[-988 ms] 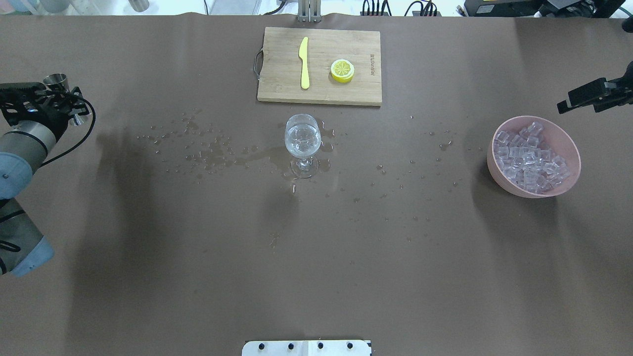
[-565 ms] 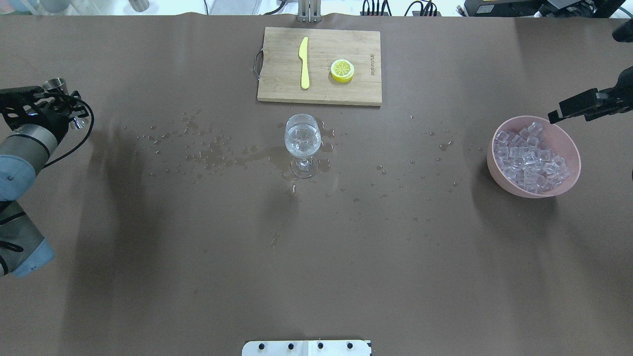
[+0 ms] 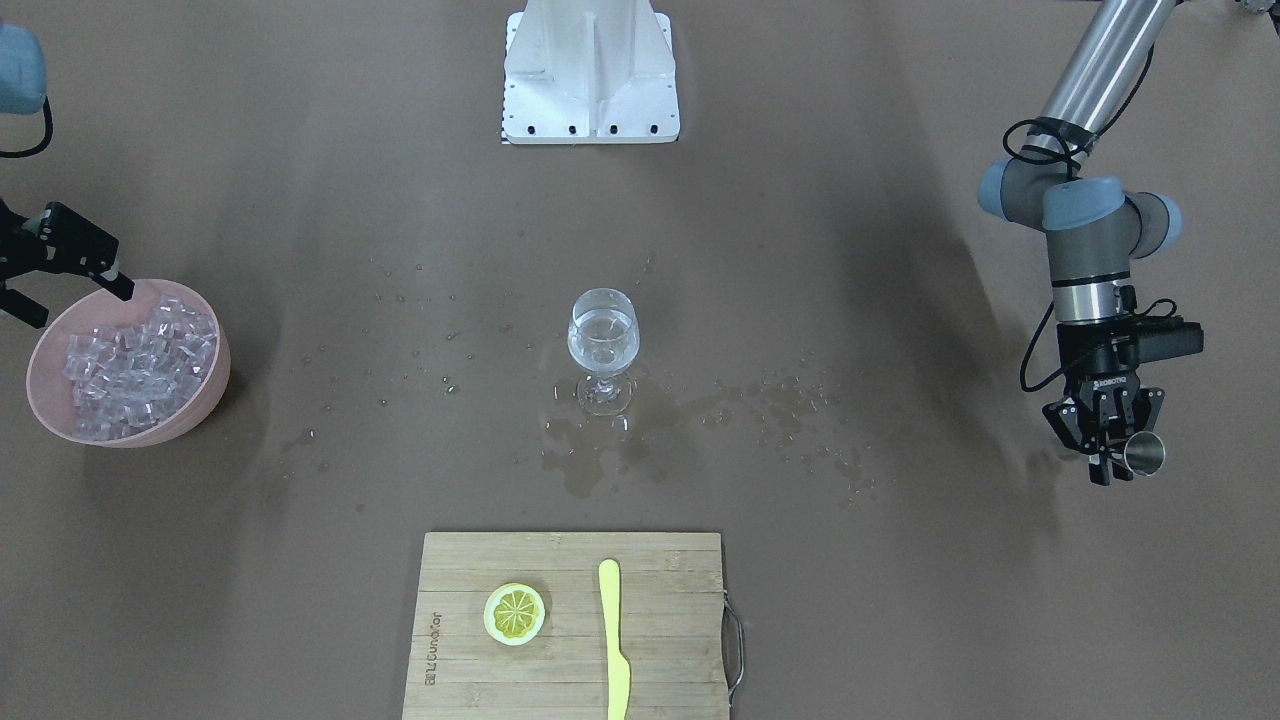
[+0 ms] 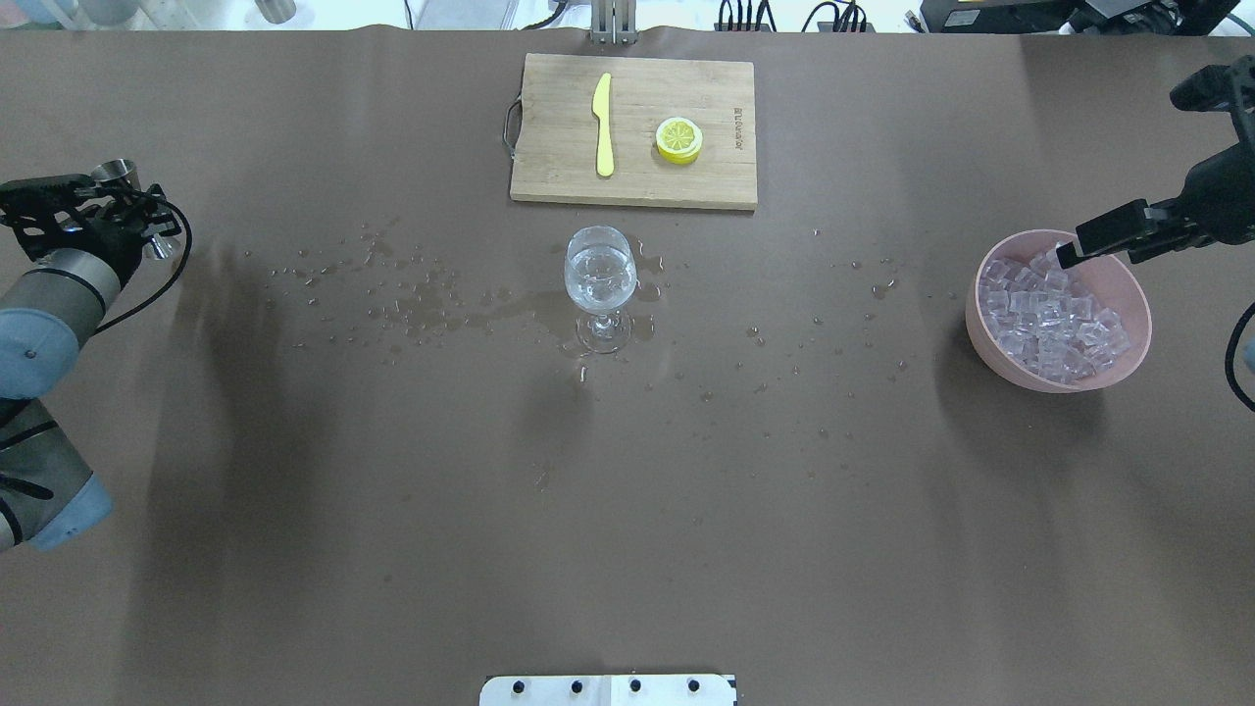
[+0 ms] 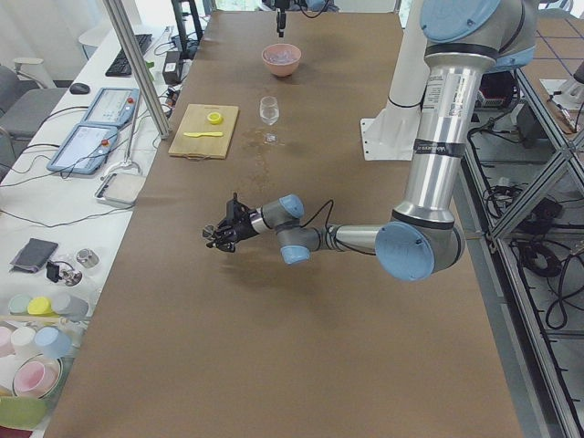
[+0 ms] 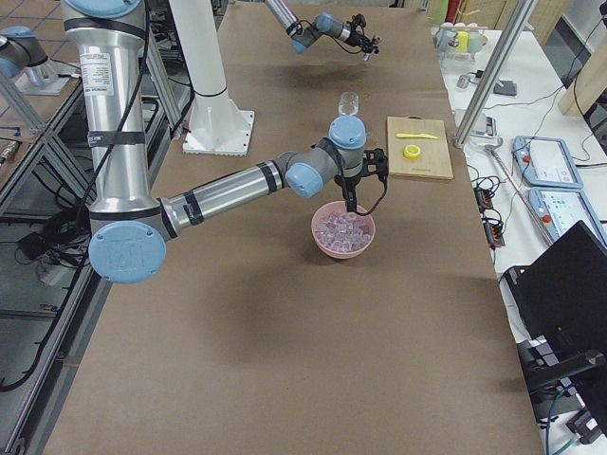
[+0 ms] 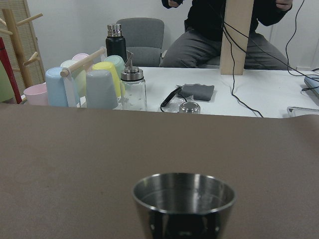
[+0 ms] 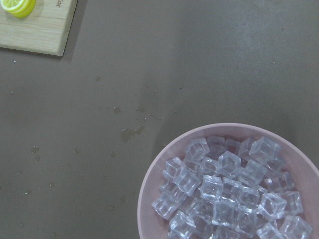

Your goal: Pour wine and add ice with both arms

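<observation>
At the far left, the left gripper was closed around a small steel cup, held upright low over the brown table, well away from everything else. From the wrist view the cup looked empty or nearly so, though I could not be certain. Between it and the middle ran a trail of spilled drops and a wet patch that reached the foot of the stemmed glass.

The glass stood upright at the table's centre with the wine filling part of its bowl, so I judged the pouring done, if messily. I saw no cubes in it. Behind it lay a cutting board with a yellow knife and a lemon slice, neither near an arm.

To the right, all the ice I could see sat heaped in the pink bowl, well apart from the glass. The right gripper hung over the bowl's far rim with its jaws spread wide and nothing between them.

So roughly half was finished, to my eye: picking up a cube, carrying it across and dropping it into the glass all remained.
</observation>
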### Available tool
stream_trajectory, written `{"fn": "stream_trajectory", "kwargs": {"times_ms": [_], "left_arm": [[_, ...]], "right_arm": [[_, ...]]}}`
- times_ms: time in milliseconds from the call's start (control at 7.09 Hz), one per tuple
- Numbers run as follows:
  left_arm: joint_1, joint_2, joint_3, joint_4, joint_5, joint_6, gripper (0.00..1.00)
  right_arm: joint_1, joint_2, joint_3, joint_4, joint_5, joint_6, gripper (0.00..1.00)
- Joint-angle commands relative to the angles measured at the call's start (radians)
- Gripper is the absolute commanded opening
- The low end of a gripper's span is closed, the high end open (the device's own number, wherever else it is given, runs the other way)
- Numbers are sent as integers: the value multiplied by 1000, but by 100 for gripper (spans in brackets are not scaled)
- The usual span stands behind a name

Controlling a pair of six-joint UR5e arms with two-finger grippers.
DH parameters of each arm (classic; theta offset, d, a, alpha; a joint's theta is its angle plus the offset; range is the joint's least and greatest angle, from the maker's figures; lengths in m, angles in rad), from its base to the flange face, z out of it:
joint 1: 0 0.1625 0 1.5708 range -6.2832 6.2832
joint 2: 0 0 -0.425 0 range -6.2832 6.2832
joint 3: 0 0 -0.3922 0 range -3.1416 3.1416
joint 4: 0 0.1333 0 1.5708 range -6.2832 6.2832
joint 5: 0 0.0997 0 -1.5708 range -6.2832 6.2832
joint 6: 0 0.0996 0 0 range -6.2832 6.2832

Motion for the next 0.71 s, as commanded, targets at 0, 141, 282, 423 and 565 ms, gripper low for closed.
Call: {"fn": "stream_trajectory", "kwargs": {"times_ms": [0,141,282,423,565], "left_arm": [[1,0,9,3,-6,2,19],[4,0,8,3,-6,3,28],[4,0,8,1,-8,5,34],[4,1,5,0,-8,8,37],[4,1,5,0,-9,9,44]], "right_arm": [[-7,2,0,-1,-17,2,100],[-12,2,0,-1,-19,2,100],[-12,4,2,-1,-19,2,100],[-12,7,0,-1,-19,2,100],[-12,7,0,-1,-19,2,100]]}}
